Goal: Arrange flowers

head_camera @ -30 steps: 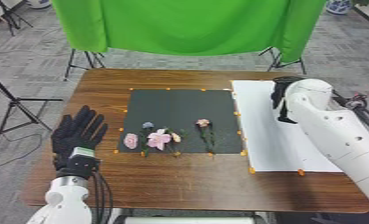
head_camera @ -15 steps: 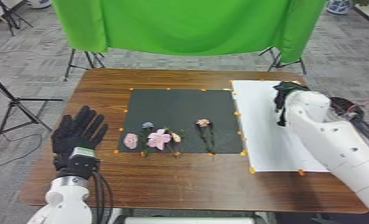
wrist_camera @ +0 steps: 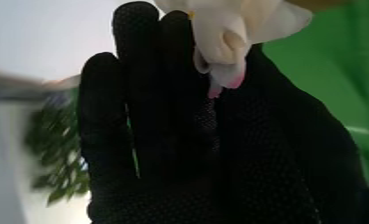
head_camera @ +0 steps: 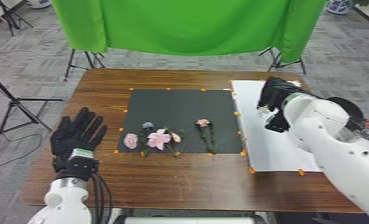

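In the head view my right hand [head_camera: 276, 97] is over the upper part of the white sheet [head_camera: 274, 155]. The right wrist view has a white flower with pink tips [wrist_camera: 227, 35] pinched between the thumb and fingers of my right hand [wrist_camera: 163, 130]. On the dark mat [head_camera: 180, 107], near its front edge, lie a pink flower [head_camera: 131, 141], a larger pink flower [head_camera: 159, 139], a small bluish flower [head_camera: 148, 125] and a small peach one [head_camera: 176, 137]. Apart from them, a peach flower [head_camera: 203, 122] lies with its green stems toward me. My left hand [head_camera: 77, 131] rests open, left of the mat.
Orange markers line the edges of the mat and sheet on the brown table [head_camera: 176, 187]. A green cloth [head_camera: 185, 25] hangs beyond the table's far edge. Blurred green leaves [wrist_camera: 60, 150] are beside my right hand in the right wrist view.
My right hand has shifted a little left over the white sheet, and its wrist has turned. The left hand and the flowers on the mat have stayed put.
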Controlling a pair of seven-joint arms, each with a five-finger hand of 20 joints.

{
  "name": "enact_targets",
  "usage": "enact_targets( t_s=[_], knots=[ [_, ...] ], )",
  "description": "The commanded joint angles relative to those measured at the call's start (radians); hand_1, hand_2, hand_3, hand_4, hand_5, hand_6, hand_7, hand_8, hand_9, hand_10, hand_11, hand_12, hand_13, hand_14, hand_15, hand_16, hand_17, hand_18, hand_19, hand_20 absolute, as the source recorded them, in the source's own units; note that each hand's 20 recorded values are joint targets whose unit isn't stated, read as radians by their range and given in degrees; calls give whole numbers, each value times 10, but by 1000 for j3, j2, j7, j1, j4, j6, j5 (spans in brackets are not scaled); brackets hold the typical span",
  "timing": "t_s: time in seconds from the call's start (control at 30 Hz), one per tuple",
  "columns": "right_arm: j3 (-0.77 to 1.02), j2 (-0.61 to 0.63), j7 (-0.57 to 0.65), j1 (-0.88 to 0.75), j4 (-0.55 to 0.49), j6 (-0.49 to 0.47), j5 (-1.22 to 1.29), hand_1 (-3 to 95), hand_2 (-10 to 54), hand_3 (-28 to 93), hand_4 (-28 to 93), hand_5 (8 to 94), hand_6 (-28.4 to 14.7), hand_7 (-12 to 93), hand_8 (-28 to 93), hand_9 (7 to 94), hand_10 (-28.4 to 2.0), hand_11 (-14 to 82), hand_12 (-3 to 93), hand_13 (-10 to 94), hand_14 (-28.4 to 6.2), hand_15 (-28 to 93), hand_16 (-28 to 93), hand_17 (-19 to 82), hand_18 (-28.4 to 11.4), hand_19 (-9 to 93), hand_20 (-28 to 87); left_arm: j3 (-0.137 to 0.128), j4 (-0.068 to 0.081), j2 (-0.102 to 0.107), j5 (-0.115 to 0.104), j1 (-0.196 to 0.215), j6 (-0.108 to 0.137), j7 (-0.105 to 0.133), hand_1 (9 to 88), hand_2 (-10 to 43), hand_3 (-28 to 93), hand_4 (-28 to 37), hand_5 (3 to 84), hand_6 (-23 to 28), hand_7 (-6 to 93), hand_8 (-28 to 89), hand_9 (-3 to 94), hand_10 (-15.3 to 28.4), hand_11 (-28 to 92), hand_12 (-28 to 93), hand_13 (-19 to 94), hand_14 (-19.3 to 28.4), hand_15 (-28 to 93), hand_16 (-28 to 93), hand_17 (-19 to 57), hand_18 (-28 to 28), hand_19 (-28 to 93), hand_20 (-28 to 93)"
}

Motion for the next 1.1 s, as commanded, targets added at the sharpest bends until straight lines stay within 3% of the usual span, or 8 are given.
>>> enact_targets(
  t_s=[0.03, 0.23, 0.37, 0.53, 0.67, 0.77, 0.8, 1.1],
  knots=[
    [-8, -62, -19, -108, -135, -51, 3, 612, -75, 728, -283, 717, -9, 254, -12, 830, -98, 162, 461, 716, -62, 254, 395, 315, -197, 742, 314, -1, -5, -7, -8, 5, 11, -11, 274, 152, 737, -282, 443, 103, 197, -97, 354, 157, 310, 124, 260, 167, 463, -83, -64, 152, 384, 93],
    [-50, -117, -1, -133, -113, -28, -9, 611, -77, 723, -283, 713, -10, 246, -14, 826, -99, 154, 450, 710, -61, 253, 387, 314, -198, 743, 307, 2, -4, -2, -23, 3, 16, -5, 274, 152, 738, -282, 441, 103, 198, -97, 354, 157, 309, 124, 261, 168, 464, -83, -65, 153, 385, 93],
    [-66, -131, 5, -138, -100, 14, -37, 610, -78, 722, -283, 706, -14, 238, -18, 821, -98, 140, 436, 702, -63, 246, 378, 312, -197, 744, 303, 3, -3, -7, -26, -4, 30, -15, 274, 152, 740, -283, 442, 103, 197, -97, 354, 157, 311, 124, 261, 168, 466, -83, -65, 153, 387, 94],
    [-70, -131, 12, -140, -107, 13, -47, 594, -91, 727, -283, 679, -19, 232, -25, 800, -100, 140, 425, 682, -67, 252, 359, 307, -196, 747, 277, -1, -2, -6, -32, 1, 28, -14, 274, 154, 741, -283, 444, 104, 199, -97, 355, 156, 313, 123, 262, 168, 468, -84, -65, 154, 390, 94],
    [-50, -132, 15, -151, -119, 16, -1, 552, -95, 748, -283, 611, -26, 203, -117, 740, -124, 153, 350, 628, -105, 296, 250, 293, -195, 730, 229, -2, -3, -6, -29, 0, 31, -15, 279, 145, 744, -280, 440, 103, 199, -97, 354, 156, 314, 123, 263, 168, 469, -85, -65, 154, 392, 94],
    [-42, -129, 15, -158, -130, 17, -9, 475, -95, 822, -283, 532, -44, 175, -130, 648, -158, 256, 205, 585, -132, 312, 159, 278, -192, 700, 188, -1, -3, -5, -57, 3, 15, -4, 286, 134, 744, -273, 430, 102, 200, -98, 352, 155, 314, 123, 262, 168, 470, -85, -65, 154, 392, 93],
    [-40, -127, 14, -160, -135, 17, -14, 468, -95, 825, -283, 522, -47, 172, -130, 635, -161, 254, 196, 579, -136, 310, 155, 276, -192, 695, 184, 0, -5, -5, -67, 3, 19, 0, 286, 133, 744, -272, 427, 102, 201, -98, 352, 155, 313, 123, 262, 167, 470, -85, -65, 153, 392, 93],
    [2, -128, -5, -187, -185, -25, -6, 428, -95, 823, -283, 482, -61, 151, -124, 565, -178, 177, 158, 556, -145, 303, 147, 269, -195, 695, 176, -3, -5, -8, -65, 3, 23, 1, 285, 132, 744, -271, 417, 102, 200, -99, 348, 154, 314, 123, 263, 168, 470, -86, -64, 153, 392, 92]
  ],
)
